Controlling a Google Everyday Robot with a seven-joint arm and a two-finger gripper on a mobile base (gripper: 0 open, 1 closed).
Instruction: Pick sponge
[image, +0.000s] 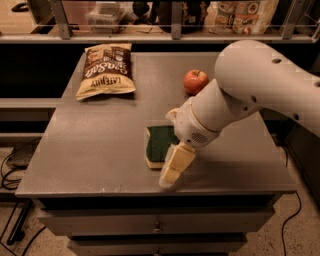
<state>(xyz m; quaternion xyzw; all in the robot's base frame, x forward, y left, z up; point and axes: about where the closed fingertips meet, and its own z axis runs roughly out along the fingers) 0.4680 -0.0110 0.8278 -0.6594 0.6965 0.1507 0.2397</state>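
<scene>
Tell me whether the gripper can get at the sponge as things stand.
Probably yes: the gripper hangs open at one edge of the sponge, with nothing between them; the apple and chip bag lie farther back.

There is one end effector (170, 149), low over the near part of the desk (75, 160), its two pale fingers spread apart. One sponge (158, 141) lies just beside it. One red apple (195, 81) sits beyond it, well apart. One bag of chips (106, 70) lies farther back, off to its left as I see it. One desk carries all three.
</scene>
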